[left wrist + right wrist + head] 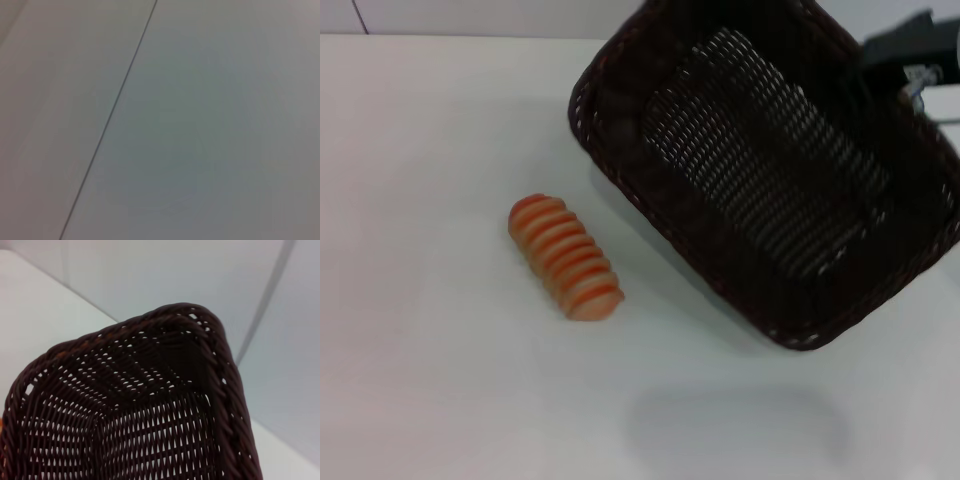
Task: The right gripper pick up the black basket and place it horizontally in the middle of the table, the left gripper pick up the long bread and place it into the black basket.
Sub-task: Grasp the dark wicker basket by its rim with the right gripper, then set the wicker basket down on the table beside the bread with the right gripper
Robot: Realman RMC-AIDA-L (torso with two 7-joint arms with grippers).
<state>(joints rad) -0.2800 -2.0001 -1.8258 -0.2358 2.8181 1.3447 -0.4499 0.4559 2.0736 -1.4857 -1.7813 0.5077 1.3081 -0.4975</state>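
Note:
The black basket [650, 190] hangs tilted above the table [420, 390] at the right, its woven bottom facing me and its shadow lying apart from it near the front edge. My right gripper [908, 58] sits at the basket's far right rim and holds it up. The right wrist view looks into the basket [220, 375] from that rim, with the table [40, 305] beyond. The long bread [565, 257], ribbed orange and tan, lies on the table left of the basket, slanting toward the front right. My left gripper shows in no view.
The left wrist view shows only a plain pale surface [210, 130] crossed by a thin dark line. White tabletop stretches to the left of and in front of the bread. A wall lies beyond the table's far edge.

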